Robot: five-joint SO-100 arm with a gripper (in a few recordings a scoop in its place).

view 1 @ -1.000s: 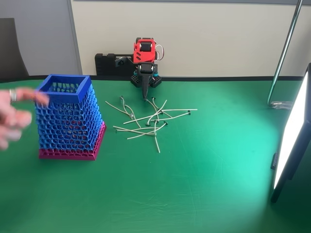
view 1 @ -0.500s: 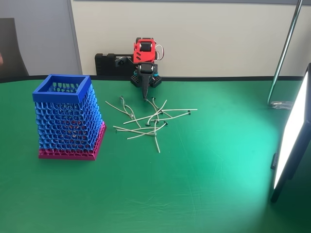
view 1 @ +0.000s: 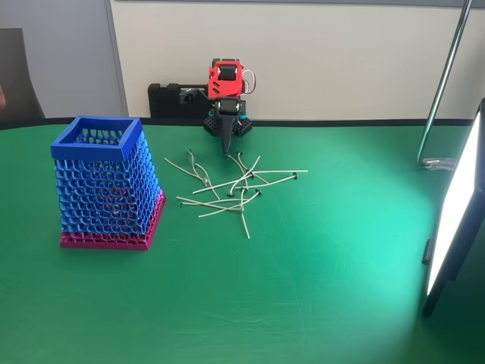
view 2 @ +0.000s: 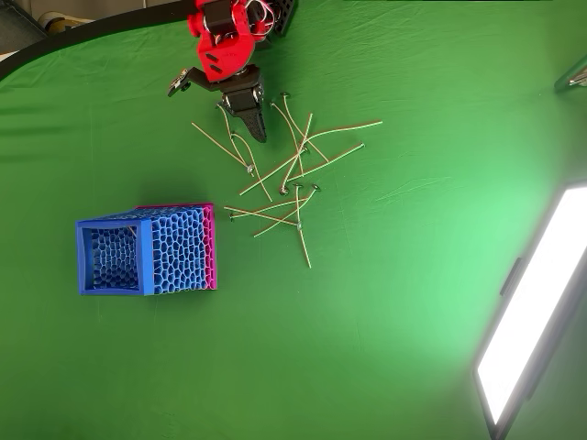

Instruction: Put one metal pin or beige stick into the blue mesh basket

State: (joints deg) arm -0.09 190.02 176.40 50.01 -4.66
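Pins point(view 1: 235, 189) lie scattered mid-frame on the green table point(view 1: 318, 303), well apart from the blue mesh basket point(view 1: 102, 186) at left. Gripper point(view 1: 225, 144) hangs pinched closed and empty over the pile's far edge. Can't tell what's inside the basket.

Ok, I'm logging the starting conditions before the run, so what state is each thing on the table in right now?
Blue mesh basket: upright on its magenta base, open top.
Metal pins: loose crisscrossed pile lying flat on the green table, none in the basket as far as the overhead view shows.
Tool: shut, pointing down at the far edge of the pile, holding nothing.
Light panel: switched on.
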